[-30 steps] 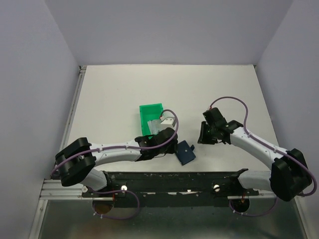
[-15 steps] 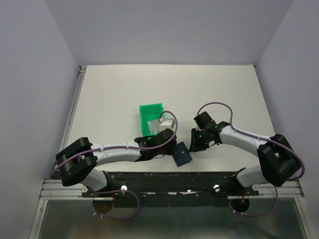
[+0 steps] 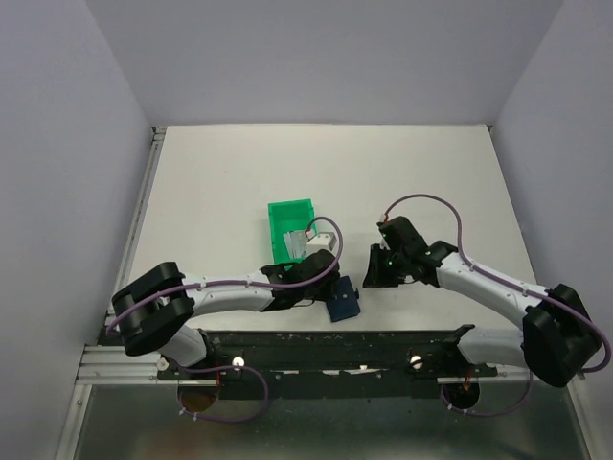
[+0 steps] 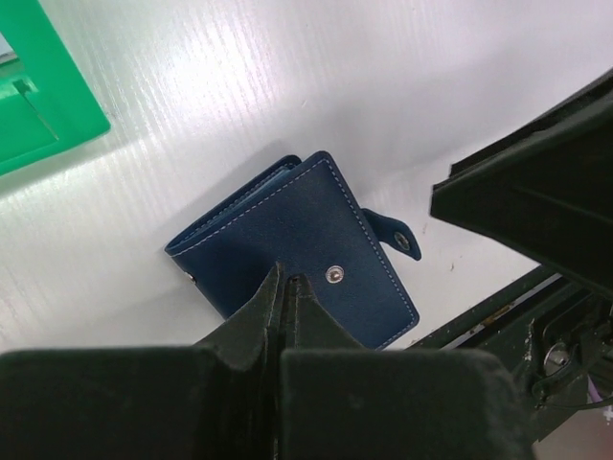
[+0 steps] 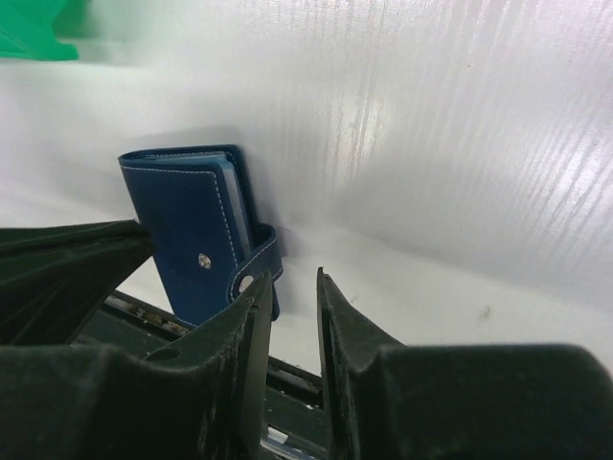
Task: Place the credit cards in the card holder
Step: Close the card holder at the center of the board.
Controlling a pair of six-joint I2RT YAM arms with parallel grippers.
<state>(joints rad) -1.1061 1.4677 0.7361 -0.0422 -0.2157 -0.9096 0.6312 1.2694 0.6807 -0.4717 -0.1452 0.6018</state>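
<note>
Card holder [image 4: 297, 251]: navy blue, with pale stitching along its edges and a silver stud [image 4: 332, 275]. Bin [image 3: 290, 203]: bright green. Tabletop [image 3: 239, 172]: white, finely ribbed. Left pincer [image 4: 284, 284] and right pincer [image 5: 288, 280]: matte black. Cables [image 3: 421, 198]: purple.

No text, label, brand or number is legible in any view. Card holder [image 4: 297, 259]: plain blue face, with only stitching and a metal stud showing, no print. Bin [image 4: 48, 105]: plain green plastic, no marking visible. Top view is too coarse to read anything.
</note>
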